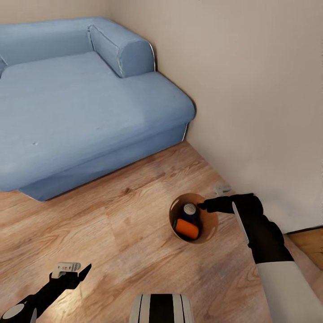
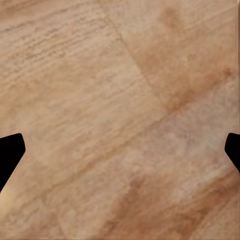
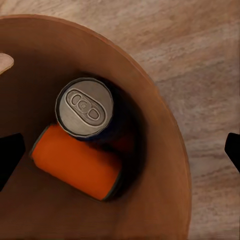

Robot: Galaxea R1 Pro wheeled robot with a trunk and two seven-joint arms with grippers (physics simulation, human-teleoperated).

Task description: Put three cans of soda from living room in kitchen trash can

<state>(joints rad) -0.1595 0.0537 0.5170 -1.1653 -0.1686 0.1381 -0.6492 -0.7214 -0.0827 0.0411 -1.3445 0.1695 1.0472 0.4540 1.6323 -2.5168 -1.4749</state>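
The trash can stands on the wood floor near the wall, its copper-brown inside facing up. In it an orange soda can lies on its side. A dark blue can stands upright against it, silver top up. The second orange can is out of view. My right gripper hovers open just above the bin's far rim, holding nothing. My left gripper hangs open over bare floor at the lower left.
A blue sofa takes up the upper left, its corner a short way from the bin. A beige wall runs along the right, close behind the bin. Light wood planks stretch between the sofa and me.
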